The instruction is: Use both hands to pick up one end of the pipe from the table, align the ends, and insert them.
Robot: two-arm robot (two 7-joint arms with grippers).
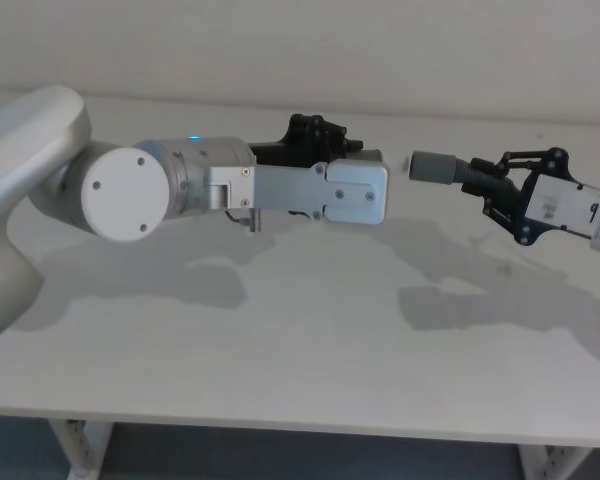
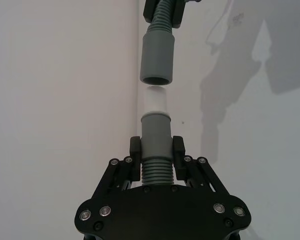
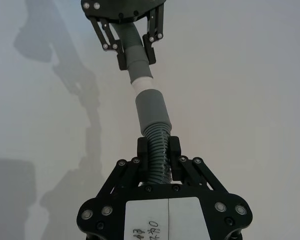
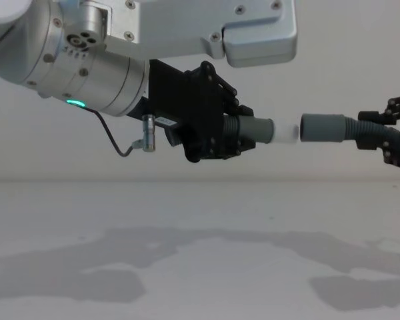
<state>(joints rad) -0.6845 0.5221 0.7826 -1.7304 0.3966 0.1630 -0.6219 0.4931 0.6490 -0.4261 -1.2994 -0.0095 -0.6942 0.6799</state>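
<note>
Above the table (image 4: 200,220), left gripper (image 2: 157,150) clamps the grey cuff behind the pale tip (image 2: 155,100), right gripper (image 3: 159,150) clamps the ribbed hose behind the socket (image 3: 153,109); push together straight, keeping axes aligned.

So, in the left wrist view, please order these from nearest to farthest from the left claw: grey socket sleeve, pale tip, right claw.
1. pale tip, just ahead of the left claw
2. grey socket sleeve, beyond a small gap
3. right claw, farthest, behind the sleeve

Soft, even light falls from above, and the white table (image 1: 310,340) shows no glare. Both arms throw blurred grey shadows onto it beneath them, darkest toward the near edge. The wrist views are sharp up close; long, softer shadows run across the surface behind.
</note>
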